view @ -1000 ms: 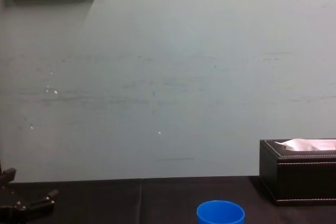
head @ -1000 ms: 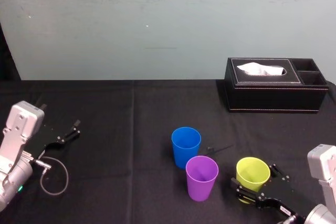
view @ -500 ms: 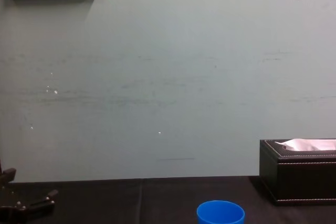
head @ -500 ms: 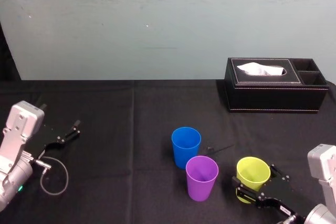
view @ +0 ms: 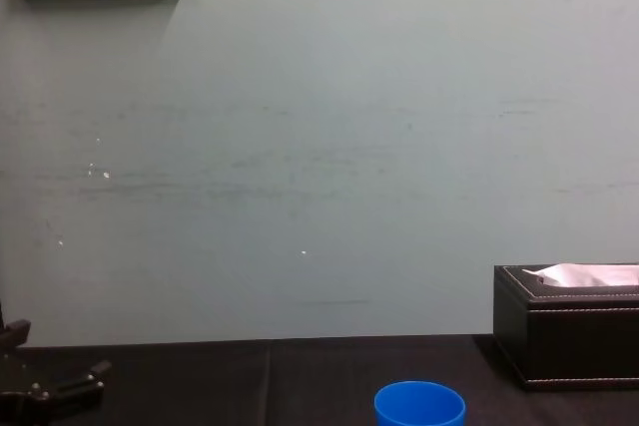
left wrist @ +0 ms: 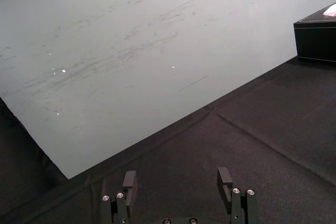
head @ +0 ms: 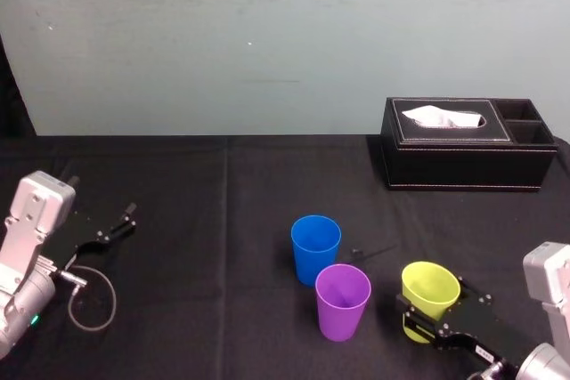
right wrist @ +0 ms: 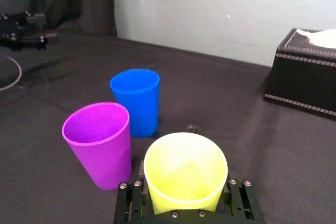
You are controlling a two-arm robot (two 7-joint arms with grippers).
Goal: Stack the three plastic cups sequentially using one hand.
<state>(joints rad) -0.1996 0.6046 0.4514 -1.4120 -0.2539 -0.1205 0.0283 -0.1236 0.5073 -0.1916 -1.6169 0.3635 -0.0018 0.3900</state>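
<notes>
Three plastic cups stand on the black cloth. The blue cup (head: pixel 315 246) (right wrist: pixel 135 100) (view: pixel 419 404) is farthest back, and the purple cup (head: pixel 343 300) (right wrist: pixel 100 142) is just in front of it. To their right stands the yellow-green cup (head: pixel 430 295) (right wrist: pixel 185 171), with my right gripper (head: pixel 435 316) (right wrist: pixel 184 195) around its lower body. In the right wrist view both fingers press its sides, so the gripper is shut on it. My left gripper (head: pixel 116 224) (left wrist: pixel 177 179) rests parked and open at the far left.
A black tissue box (head: pixel 463 156) (right wrist: pixel 307 72) (view: pixel 569 331) stands at the back right against the pale wall. A grey cable loop (head: pixel 89 300) lies by the left arm. Bare black cloth lies between the left arm and the cups.
My right gripper's fingers have drawn in against the yellow-green cup, which has shifted slightly. The other cups and the left arm have not moved.
</notes>
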